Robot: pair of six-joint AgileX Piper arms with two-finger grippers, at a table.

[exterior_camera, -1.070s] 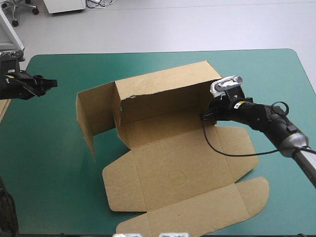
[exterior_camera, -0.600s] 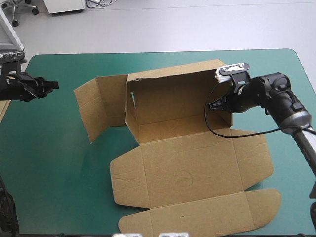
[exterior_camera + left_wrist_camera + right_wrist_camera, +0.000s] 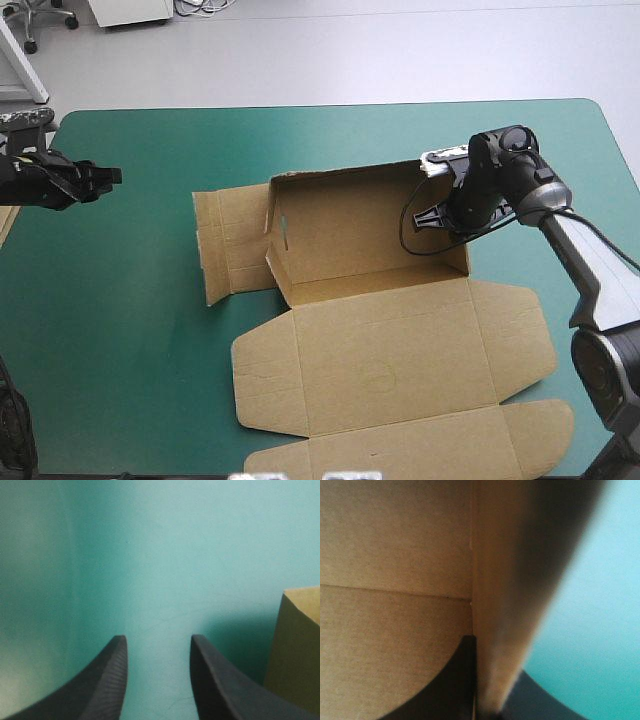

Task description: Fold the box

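From above, the box [image 3: 380, 310] lies about the middle of the teal-green cover [image 3: 110, 340], somewhat toward the table's right side. Its long back wall stands upright, with a short wall turned forward at each end. Beyond the left one, a further flap lies out almost flat toward the table's left edge. The wide main panel lies flat on the near side of the wall, with rounded flaps at its sides and another strip reaching the near edge. The right gripper [image 3: 428, 218] sits at the right end of the raised wall, at the corner there. The left gripper [image 3: 105, 176] hangs over bare cover near the left edge, well apart from the box. A sliver of spare board [image 3: 6, 222] shows at the table's left edge.

Along the left wrist, the left gripper [image 3: 157, 639] has its black fingers spread, with only cover between them. A brown corner of the box [image 3: 295, 650] stands off to one side, not touching either finger.

Along the right wrist, the right gripper [image 3: 492, 660] is all but pressed together, pinching an upright wall of the box [image 3: 395, 555]: one finger inside by the corner crease, the other outside over the cover [image 3: 600, 630]
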